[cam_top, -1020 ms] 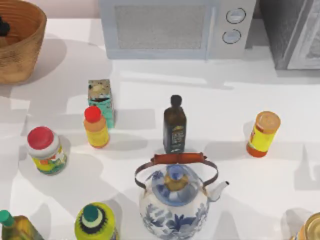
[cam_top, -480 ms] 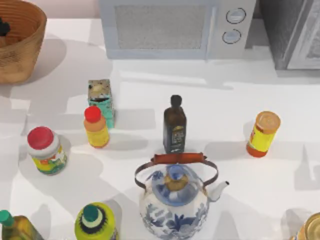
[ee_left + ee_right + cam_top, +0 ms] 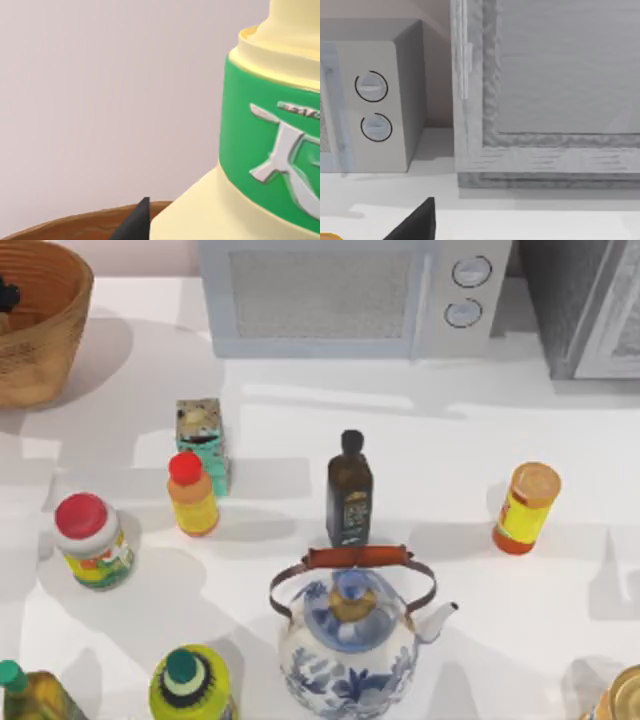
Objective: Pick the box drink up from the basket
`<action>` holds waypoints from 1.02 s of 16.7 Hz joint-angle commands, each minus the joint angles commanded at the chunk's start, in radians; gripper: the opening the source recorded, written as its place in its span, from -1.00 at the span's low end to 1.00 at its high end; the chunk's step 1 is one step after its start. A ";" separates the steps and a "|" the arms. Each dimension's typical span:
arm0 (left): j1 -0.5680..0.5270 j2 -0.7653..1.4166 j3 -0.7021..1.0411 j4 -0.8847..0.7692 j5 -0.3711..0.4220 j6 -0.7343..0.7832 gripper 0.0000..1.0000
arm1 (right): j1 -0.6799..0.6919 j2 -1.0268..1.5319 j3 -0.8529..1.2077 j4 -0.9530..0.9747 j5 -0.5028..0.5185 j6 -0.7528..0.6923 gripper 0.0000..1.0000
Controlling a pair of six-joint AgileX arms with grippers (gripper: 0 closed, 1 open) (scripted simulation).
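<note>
The basket (image 3: 45, 330), round, tan and woven, stands at the table's far left corner. A dark part of my left gripper (image 3: 7, 292) shows inside it at the picture's edge. In the left wrist view the box drink (image 3: 260, 150) is very close: cream-coloured with a green band bearing silver lettering. It rises above the brown basket rim (image 3: 75, 225), and a dark tip of the left gripper (image 3: 136, 222) lies right beside its base. I cannot tell whether they touch. A dark piece of my right gripper (image 3: 415, 222) shows in the right wrist view, facing the back of the table.
A microwave (image 3: 350, 295) and a grey cabinet (image 3: 590, 300) line the back edge. On the table stand a teal carton (image 3: 203, 440), an orange bottle (image 3: 192, 495), a dark bottle (image 3: 349, 490), a yellow can (image 3: 526, 507), a red-lidded jar (image 3: 90, 540) and a blue-and-white teapot (image 3: 350, 640).
</note>
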 joint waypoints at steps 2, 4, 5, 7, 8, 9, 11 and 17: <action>-0.001 -0.025 0.019 -0.034 -0.001 0.000 -1.00 | 0.000 0.000 0.000 0.000 0.000 0.000 1.00; -0.001 -0.062 0.049 -0.104 -0.002 0.001 -1.00 | 0.000 0.000 0.000 0.000 0.000 0.000 1.00; -0.001 -0.081 0.065 -0.143 -0.002 0.001 -1.00 | 0.000 0.000 0.000 0.000 0.000 0.000 1.00; -0.001 -0.114 0.093 -0.209 -0.003 0.001 -1.00 | 0.000 0.000 0.000 0.000 0.000 0.000 1.00; -0.002 -0.130 0.107 -0.239 -0.003 0.001 -1.00 | 0.000 0.000 0.000 0.000 0.000 0.000 1.00; -0.002 -0.147 0.121 -0.268 -0.004 0.001 -1.00 | 0.000 0.000 0.000 0.000 0.000 0.000 1.00; -0.002 -0.179 0.149 -0.326 -0.004 0.002 -1.00 | 0.000 0.000 0.000 0.000 0.000 0.000 1.00; -0.002 -0.284 0.242 -0.531 -0.006 0.002 -1.00 | 0.000 0.000 0.000 0.000 0.000 0.000 1.00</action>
